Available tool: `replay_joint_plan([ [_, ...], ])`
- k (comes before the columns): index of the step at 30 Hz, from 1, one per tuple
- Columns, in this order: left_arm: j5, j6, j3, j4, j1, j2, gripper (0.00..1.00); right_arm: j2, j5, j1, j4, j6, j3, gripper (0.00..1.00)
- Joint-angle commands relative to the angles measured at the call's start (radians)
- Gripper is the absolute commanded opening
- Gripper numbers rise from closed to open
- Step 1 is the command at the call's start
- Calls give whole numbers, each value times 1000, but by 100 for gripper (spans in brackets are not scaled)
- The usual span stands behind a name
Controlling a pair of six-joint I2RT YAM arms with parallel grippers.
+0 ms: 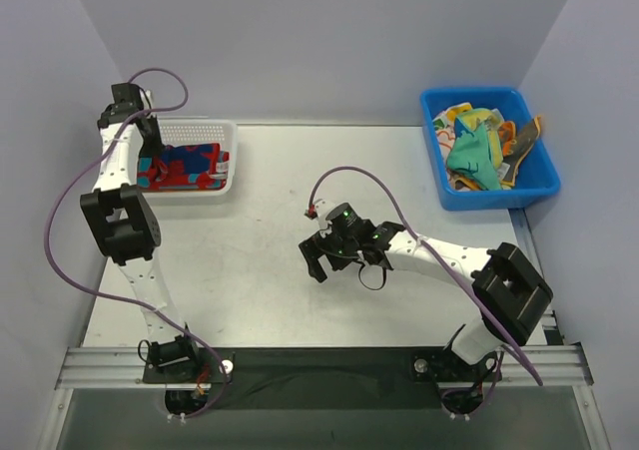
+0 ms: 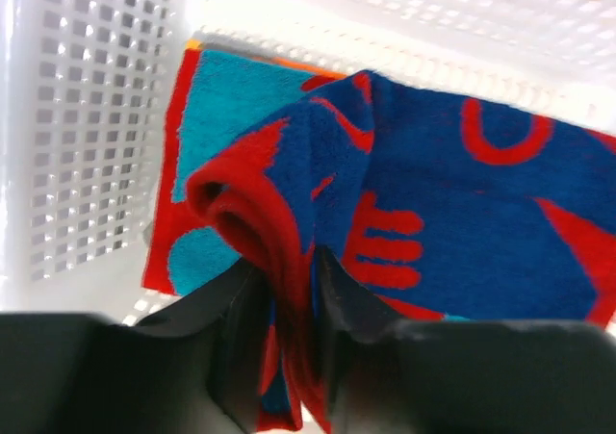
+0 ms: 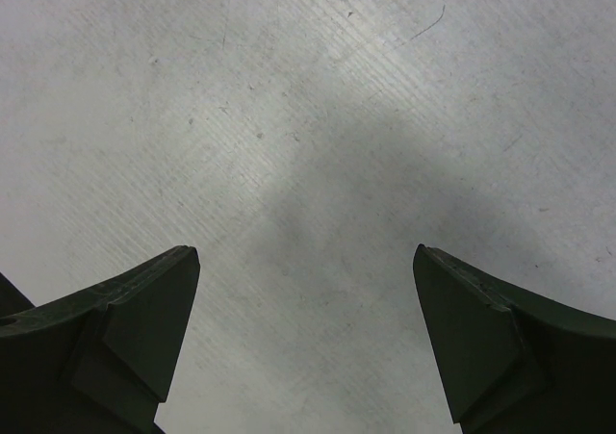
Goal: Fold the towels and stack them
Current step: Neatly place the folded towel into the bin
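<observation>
The red-and-blue towel [image 1: 180,166] lies in the white mesh basket [image 1: 200,131] at the upper left of the overhead frame, filling most of its floor. In the left wrist view it is bunched, with one raised fold running down between the jaws of the left gripper [image 2: 289,270], which are opening around that fold. The lower end of the fold drops out of sight behind the dark fingers [image 2: 241,309] at the bottom of the frame. Under the towel, toward the upper left of that view, a teal cloth [image 2: 217,107] with a red edge shows. I cannot tell whether it is a separate towel or part of the same one. A thin orange edge peeks out behind it, too little to identify.

From above, the left arm covers the basket's left corner.

The right gripper [image 1: 314,258] hovers near the middle of the grey surface [image 1: 280,171], jaws spread wide with nothing between them but bare, scuffed tabletop.

At the upper right sits a blue bin [image 1: 499,199] holding a jumbled heap of towels [image 1: 477,153], teal, yellow and orange-edged, overlapping so that their number is unclear.
</observation>
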Motion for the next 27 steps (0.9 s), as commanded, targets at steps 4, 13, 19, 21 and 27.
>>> replay_joint_plan([
  [4, -233, 6, 38, -6, 1, 4, 63, -12, -3, 1, -36, -12, 24, 100],
  [13, -473, 65, 74, 22, 1, -75, 81, -47, 13, 1, -38, -28, -6, 100],
  [19, -412, 26, 59, 31, -26, -131, 83, -64, 24, 1, -34, -25, -13, 100],
  [21, -322, -16, 16, 56, -49, -160, 81, -73, 45, 0, -31, -19, -16, 100],
  [27, -141, -131, -213, 197, -156, -233, 53, -102, 99, -6, -31, 9, -23, 99],
])
